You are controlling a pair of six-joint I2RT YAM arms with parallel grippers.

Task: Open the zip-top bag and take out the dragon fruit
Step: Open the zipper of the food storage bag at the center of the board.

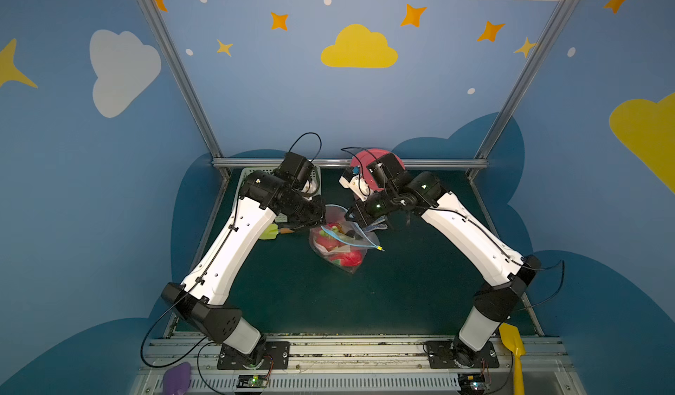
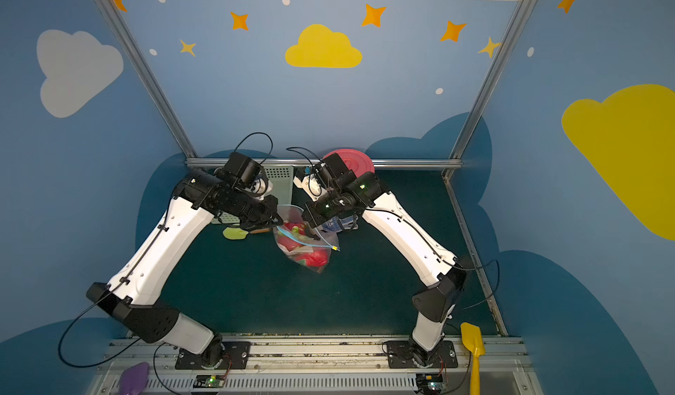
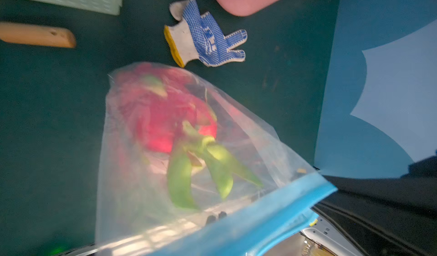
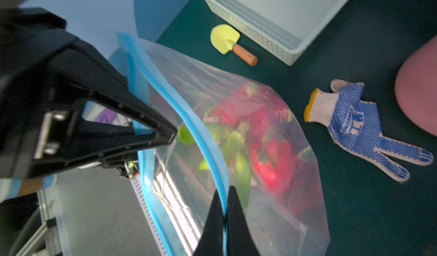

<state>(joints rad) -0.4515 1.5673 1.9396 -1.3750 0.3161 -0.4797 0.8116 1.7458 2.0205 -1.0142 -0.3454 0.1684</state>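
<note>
The zip-top bag (image 1: 339, 245) (image 2: 303, 245) hangs between both arms over the green mat, its light-blue zip strip (image 4: 203, 146) parted into two bands. The yellow slider tab (image 1: 380, 248) sits at the strip's near end. Inside lies the dragon fruit (image 3: 165, 115) (image 4: 264, 134), pink-red with green leaf tips. My left gripper (image 1: 317, 223) (image 3: 216, 215) is shut on one band; its black finger (image 4: 165, 134) shows in the right wrist view. On the other band my right gripper (image 4: 224, 191) (image 1: 356, 230) is shut, with the strip pinched between its tips.
A white perforated basket (image 4: 248, 27) (image 2: 281, 185) stands at the back left, with a yellow-green toy shovel (image 4: 225, 38) (image 1: 270, 231) beside it. A blue-dotted glove (image 3: 208, 37) (image 4: 354, 124) lies right of the bag. A pink bucket (image 1: 376, 156) sits at the back. A yellow spade (image 1: 513, 345) leans at the front right.
</note>
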